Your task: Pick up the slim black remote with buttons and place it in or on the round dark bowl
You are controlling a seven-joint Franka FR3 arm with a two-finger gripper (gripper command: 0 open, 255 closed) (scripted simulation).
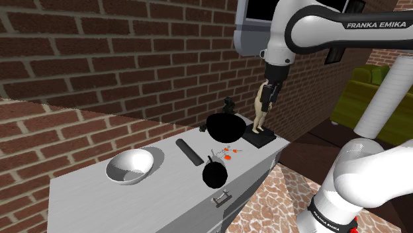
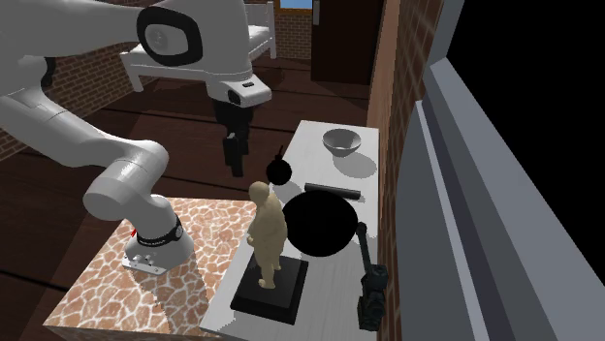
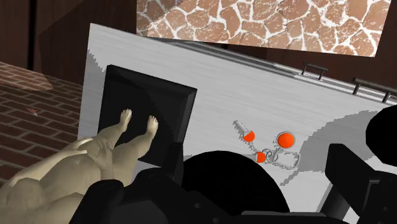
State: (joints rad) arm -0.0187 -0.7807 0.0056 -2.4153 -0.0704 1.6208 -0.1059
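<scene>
Tool (image 2: 236,169) fingers (image 3: 359,184) apart; shoulder view shows remote (image 1: 188,152).

Inventory of furnishings and loose items:

- Cabinet (image 1: 159,192), grey, set against a red-brown brick wall (image 1: 99,53). A metal drawer handle (image 1: 221,198) is fitted to its front.
- Figurine (image 1: 260,109), tan, an unclothed human figure. It is stood upright on a black square base (image 1: 260,139) at the cabinet's end toward the shoulder view's right.
- Key ring (image 1: 227,154) with red tags, laid flat near the base.
- Small black round object (image 1: 214,173) with a short stem, placed beside the key ring at the front edge.
- Pale bowl (image 1: 130,165), placed well apart from the figurine, toward the opposite end.
- Green sofa (image 1: 361,93), seen beyond the cabinet.
</scene>
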